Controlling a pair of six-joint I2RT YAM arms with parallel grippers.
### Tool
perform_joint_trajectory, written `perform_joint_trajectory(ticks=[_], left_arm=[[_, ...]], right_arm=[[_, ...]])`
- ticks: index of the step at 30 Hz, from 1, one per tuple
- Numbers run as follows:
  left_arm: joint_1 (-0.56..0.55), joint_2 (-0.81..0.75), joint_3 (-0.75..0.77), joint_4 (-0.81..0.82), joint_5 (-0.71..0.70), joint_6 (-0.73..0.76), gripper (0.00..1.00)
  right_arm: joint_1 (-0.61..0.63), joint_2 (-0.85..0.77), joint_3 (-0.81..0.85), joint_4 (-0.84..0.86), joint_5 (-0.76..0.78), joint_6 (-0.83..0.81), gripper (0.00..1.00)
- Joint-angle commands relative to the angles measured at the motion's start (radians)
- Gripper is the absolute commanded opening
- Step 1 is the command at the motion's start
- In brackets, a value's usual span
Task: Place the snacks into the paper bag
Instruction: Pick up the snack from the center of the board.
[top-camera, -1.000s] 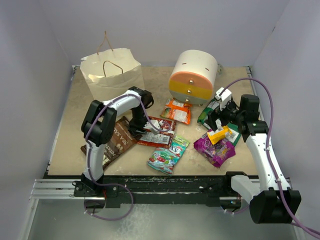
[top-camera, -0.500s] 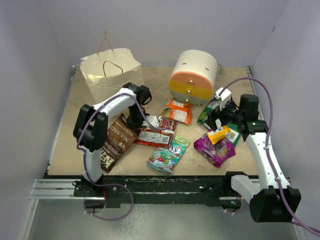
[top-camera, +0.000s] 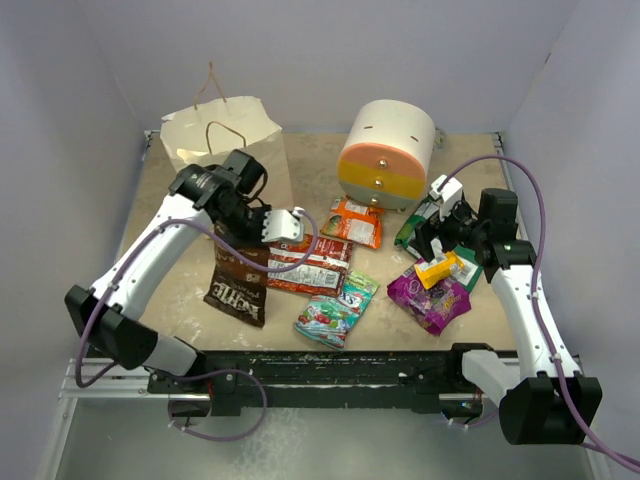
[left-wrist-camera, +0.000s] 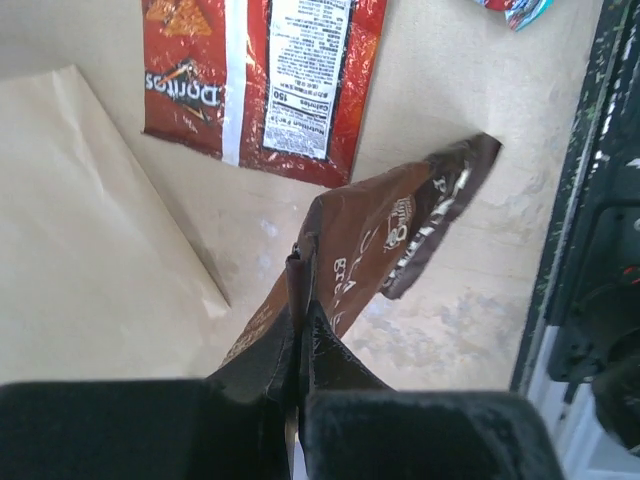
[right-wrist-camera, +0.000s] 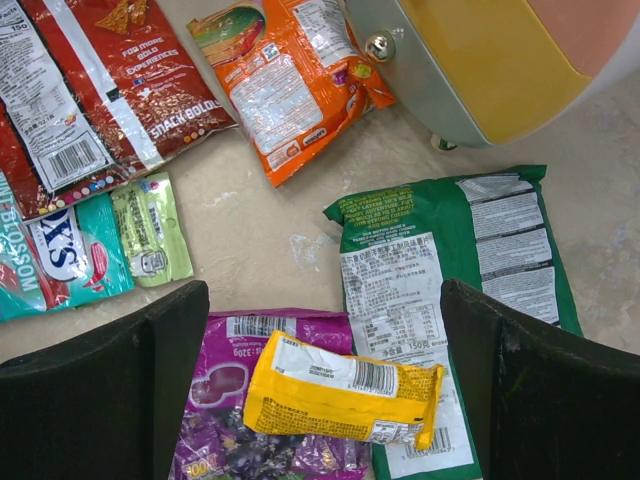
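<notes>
My left gripper (top-camera: 243, 238) is shut on the top edge of the brown chip bag (top-camera: 238, 283), which hangs from it just in front of the cream paper bag (top-camera: 220, 140). In the left wrist view the fingers (left-wrist-camera: 302, 312) pinch the brown bag (left-wrist-camera: 395, 235) beside the paper bag's wall (left-wrist-camera: 70, 250). My right gripper (top-camera: 442, 240) is open, its jaws wide apart above the yellow-orange packet (right-wrist-camera: 340, 400), which lies on the purple packet (right-wrist-camera: 225, 430) and the green-white packet (right-wrist-camera: 450, 290). The red-white packet (top-camera: 312, 265), orange packet (top-camera: 355, 222) and teal candy (top-camera: 335, 308) lie mid-table.
The round white-orange-yellow-green drawer unit (top-camera: 388, 155) stands at the back, right of the paper bag and just behind the orange packet. Grey walls close in the table on three sides. A black rail (top-camera: 330, 365) runs along the near edge.
My left arm has lifted the brown chip bag off the table and swung it back and up toward the paper bag. The right arm has not moved.
</notes>
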Motion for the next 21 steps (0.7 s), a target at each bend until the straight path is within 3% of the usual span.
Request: perform_joint_trajectory(ticks=[1, 6, 21], left_arm=[[-0.004, -0.082, -0.001, -0.051, -0.035, -0.207, 0.0], [0.008, -0.185, 0.021, -0.085, -0.042, -0.33, 0.0], [0.372, -0.353, 0.239, -0.058, -0.006, -0.433, 0.0]], right_arm=[[-0.002, -0.011, 0.011, 0.028, -0.011, 0.004, 1.0], [-0.002, -0.02, 0.011, 0.029, -0.017, 0.005, 1.0], [-0.002, -0.03, 0.01, 0.026, -0.035, 0.009, 1.0]])
